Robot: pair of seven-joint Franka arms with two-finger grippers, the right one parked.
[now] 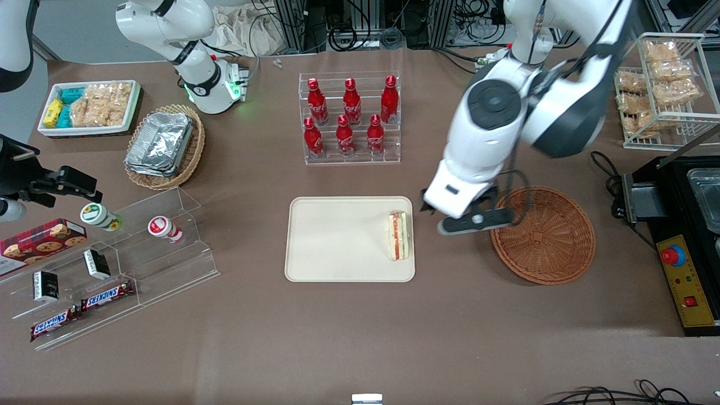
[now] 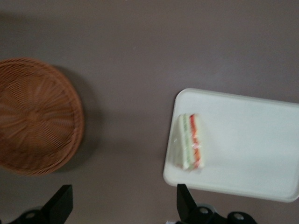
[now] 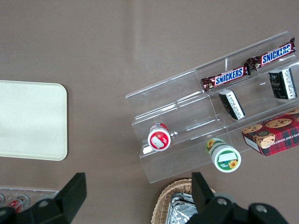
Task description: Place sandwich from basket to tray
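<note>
The sandwich (image 1: 399,235) (image 2: 189,141), a pale wedge with red and green layers, lies on the cream tray (image 1: 337,247) (image 2: 252,140) at the tray's end toward the working arm. The reddish-brown wicker basket (image 1: 548,236) (image 2: 32,116) stands empty beside the tray. My left gripper (image 1: 458,216) (image 2: 124,205) hangs open above the bare table between tray and basket, with nothing between its black fingers (image 2: 60,201).
A clear rack of red bottles (image 1: 351,118) stands farther from the front camera than the tray. A tan basket with foil containers (image 1: 163,146), a white snack bin (image 1: 90,107) and a clear snack shelf (image 1: 112,264) lie toward the parked arm's end. A wire rack (image 1: 664,90) and black appliance (image 1: 686,225) stand toward the working arm's end.
</note>
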